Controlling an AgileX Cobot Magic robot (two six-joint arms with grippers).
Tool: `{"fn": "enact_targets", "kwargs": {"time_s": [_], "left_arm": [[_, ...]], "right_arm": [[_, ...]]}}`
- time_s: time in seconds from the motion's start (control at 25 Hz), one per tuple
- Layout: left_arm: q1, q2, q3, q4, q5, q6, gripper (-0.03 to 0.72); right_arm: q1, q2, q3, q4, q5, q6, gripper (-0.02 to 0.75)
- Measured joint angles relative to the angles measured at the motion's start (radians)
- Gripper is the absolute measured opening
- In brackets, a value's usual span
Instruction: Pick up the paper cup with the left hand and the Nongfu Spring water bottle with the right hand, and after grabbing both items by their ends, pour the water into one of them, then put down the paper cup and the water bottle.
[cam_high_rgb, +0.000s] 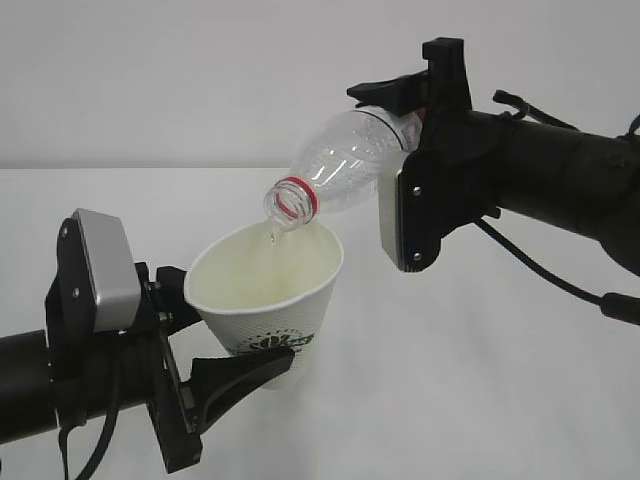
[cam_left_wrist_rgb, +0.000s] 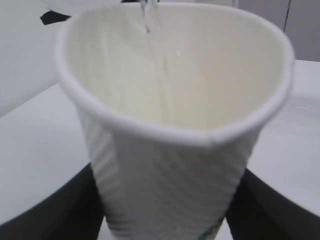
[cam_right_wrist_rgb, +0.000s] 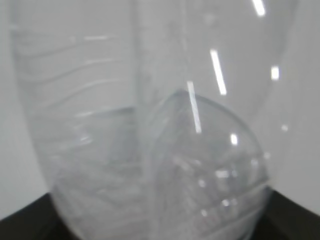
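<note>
Water (cam_left_wrist_rgb: 148, 20) ran thinly from the tilted bottle (cam_high_rgb: 345, 165), gripped at its base by the right hand (cam_high_rgb: 408, 100), into the cup (cam_high_rgb: 268, 290); the left hand (cam_high_rgb: 215, 345) clamped its lower end, mouth angled beneath.

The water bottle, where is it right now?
In the exterior view, the water bottle is tipped in the right claw, its red neck just above the paper cup.

Paper cup (cam_high_rgb: 268, 290): white, tapered, green leaf logo, cream inside, rim squeezed slightly oval, tilted, raised off the surface. Nongfu Spring water bottle (cam_high_rgb: 335, 170): clear, ribbed, red neck ring, uncapped, tipped mouth-down just over the cup's rim. Water (cam_left_wrist_rgb: 150, 20): thin clear stream falling into the cup.
</note>
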Motion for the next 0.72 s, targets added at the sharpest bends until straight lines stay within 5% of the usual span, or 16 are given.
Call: {"fn": "enact_targets", "kwargs": {"time_s": [0.72], "left_arm": [[0.000,0.000,0.000,0.000,0.042,0.000,0.507]], "right_arm": [[0.000,0.000,0.000,0.002,-0.008,-0.009,0.504]]}}
